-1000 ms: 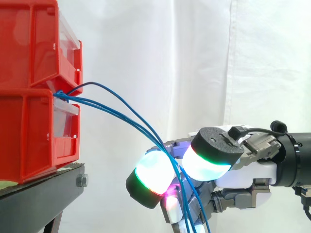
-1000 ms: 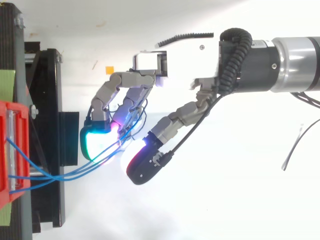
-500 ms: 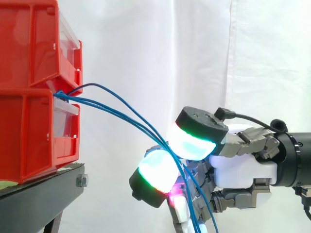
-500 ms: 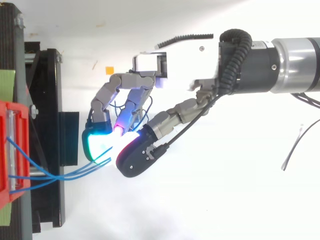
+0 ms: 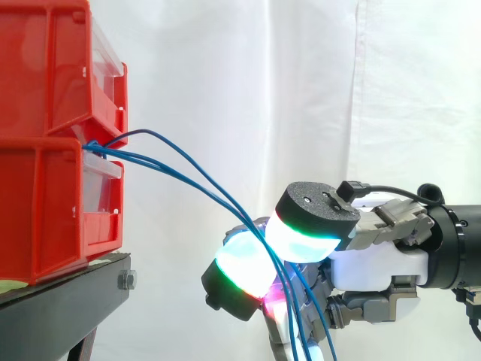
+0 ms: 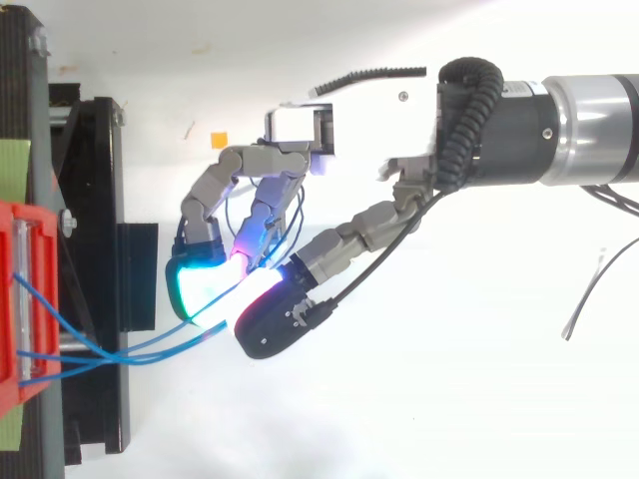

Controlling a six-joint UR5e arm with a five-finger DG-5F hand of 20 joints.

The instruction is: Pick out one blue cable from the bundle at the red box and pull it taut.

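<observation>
Stacked red plastic bins (image 5: 45, 135) sit on a black metal stand (image 5: 68, 301) at the left. The robot hand (image 5: 376, 259) is nearly closed: curled fingers and thumb bring the glowing pads (image 5: 244, 269) together around thin blue cables (image 5: 239, 211). These cables run from the gap between the bins, sagging down and right into the hand, slack.

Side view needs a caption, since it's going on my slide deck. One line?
Hand pinches blue cables that sag from the stacked red bins.
</observation>
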